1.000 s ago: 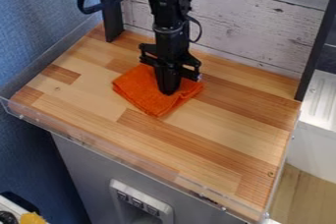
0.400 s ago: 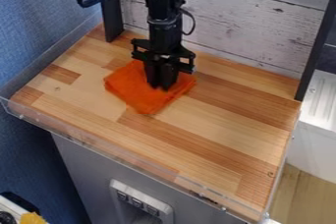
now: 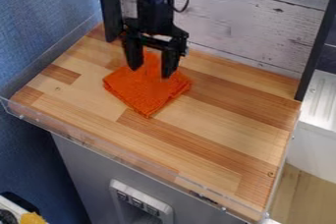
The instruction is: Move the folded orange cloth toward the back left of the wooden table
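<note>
Open gripper hanging over folded orange cloth

From where I'm standing, the black gripper (image 3: 152, 72) is hanging downward over the back part of an orange cloth (image 3: 148, 95), its two fingers spreading well apart, with some of the cloth showing between them. I can't tell whether the fingertips are touching it. The cloth is lying folded on the wooden counter (image 3: 216, 134), toward the back and left of the middle as I'm looking, with one corner pointing toward the front edge. Behind it, a whitewashed plank panel (image 3: 263, 31) is standing between two dark posts (image 3: 110, 7). A clear plastic strip (image 3: 118, 158) is running along the counter's front, and a blue wall (image 3: 39, 36) is rising on the left
</note>
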You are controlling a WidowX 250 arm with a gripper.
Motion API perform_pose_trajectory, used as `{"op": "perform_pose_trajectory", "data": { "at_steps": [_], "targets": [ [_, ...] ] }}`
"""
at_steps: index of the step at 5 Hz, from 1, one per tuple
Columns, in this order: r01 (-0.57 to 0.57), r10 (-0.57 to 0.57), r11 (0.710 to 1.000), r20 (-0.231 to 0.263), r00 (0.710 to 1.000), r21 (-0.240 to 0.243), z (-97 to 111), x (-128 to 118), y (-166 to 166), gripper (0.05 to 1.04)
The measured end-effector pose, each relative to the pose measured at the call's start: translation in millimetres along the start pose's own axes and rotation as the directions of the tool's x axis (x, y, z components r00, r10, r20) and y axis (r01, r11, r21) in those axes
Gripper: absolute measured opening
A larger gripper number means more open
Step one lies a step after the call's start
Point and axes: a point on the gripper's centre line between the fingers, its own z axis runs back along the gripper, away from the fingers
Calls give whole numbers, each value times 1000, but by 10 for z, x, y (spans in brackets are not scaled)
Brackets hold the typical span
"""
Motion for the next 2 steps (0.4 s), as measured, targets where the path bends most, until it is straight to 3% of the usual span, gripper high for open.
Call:
{"op": "perform_pose_trajectory", "data": {
  "at_steps": [2],
  "targets": [
    [-8, 7, 1000, 45, 999, 17, 366, -352, -85, 997]
  ]
}}
